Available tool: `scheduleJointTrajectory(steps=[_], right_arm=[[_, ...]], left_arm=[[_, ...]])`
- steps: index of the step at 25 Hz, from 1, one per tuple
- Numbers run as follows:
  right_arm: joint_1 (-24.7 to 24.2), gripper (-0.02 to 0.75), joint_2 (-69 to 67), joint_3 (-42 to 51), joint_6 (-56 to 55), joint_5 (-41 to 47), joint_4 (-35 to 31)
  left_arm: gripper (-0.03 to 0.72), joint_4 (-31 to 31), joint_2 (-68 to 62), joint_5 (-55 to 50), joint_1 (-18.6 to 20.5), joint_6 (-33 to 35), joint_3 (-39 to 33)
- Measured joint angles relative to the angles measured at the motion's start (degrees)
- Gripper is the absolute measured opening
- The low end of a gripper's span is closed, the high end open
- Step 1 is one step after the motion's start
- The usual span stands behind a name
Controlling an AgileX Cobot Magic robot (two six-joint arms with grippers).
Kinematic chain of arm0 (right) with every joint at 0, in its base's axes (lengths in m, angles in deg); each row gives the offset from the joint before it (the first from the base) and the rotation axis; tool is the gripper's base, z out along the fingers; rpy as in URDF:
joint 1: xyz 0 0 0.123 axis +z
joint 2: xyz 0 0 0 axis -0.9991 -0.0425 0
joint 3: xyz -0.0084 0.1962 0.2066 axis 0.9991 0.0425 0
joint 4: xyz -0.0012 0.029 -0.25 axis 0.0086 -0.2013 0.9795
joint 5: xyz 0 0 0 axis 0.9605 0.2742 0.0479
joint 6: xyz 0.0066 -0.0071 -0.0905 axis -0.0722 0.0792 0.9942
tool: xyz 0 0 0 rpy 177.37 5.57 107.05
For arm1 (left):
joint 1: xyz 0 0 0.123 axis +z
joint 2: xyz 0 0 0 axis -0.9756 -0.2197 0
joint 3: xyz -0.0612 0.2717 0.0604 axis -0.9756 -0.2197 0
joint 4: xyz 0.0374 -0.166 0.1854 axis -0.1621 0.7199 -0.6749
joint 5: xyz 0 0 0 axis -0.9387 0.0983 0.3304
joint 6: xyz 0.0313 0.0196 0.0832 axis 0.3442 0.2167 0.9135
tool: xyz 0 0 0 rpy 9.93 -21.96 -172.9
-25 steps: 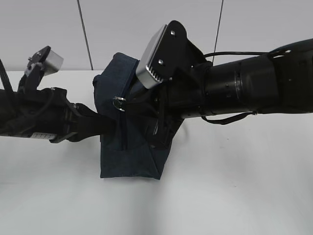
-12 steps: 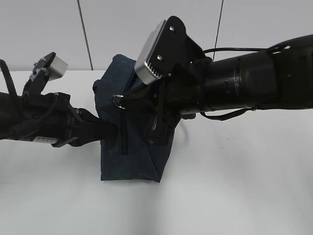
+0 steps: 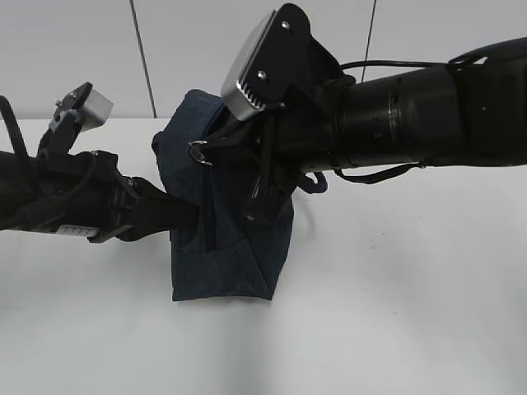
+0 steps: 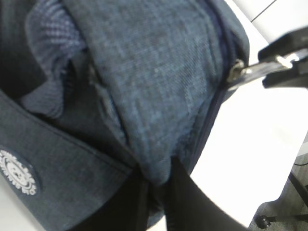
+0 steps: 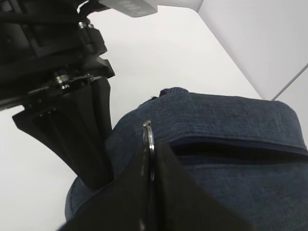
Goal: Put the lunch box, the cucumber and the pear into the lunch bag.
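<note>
One lunch bag [image 3: 222,247] on white table [image 3: 395,313], grey panelled wall [image 3: 74,58], left end effector [image 4: 156,185] pinching fabric, right end effector [image 5: 149,159] clamping ring pull [image 3: 198,153]

lunch bag [image 3: 222,263]: we note matt navy woven cloth, slightly rough
ring pull [image 3: 198,153]: shiny metal
table [image 3: 395,313]: smooth white, faint sheen
right gripper [image 5: 150,159]: matt black
</note>
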Motion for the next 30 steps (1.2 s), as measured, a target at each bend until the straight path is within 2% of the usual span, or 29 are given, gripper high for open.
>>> scheduleJointTrajectory(steps=[19,26,30], right_arm=[[0.00,0.000,3.15,-0.41,-2.33,-2.21,0.10],[0.00,0.000,3.15,-0.45,-9.80,-2.21,0.10],[0.00,0.000,3.80,-1.00,-18.25,-1.08,1.61]], left_arm=[[0.012,-1.02,-0.05,-1.28,0.00,0.00,0.06],[0.011,-1.05,-0.05,-0.22,-0.05,0.00,0.06],[0.011,-2.37,-0.20,0.62,-0.05,0.00,-0.06]])
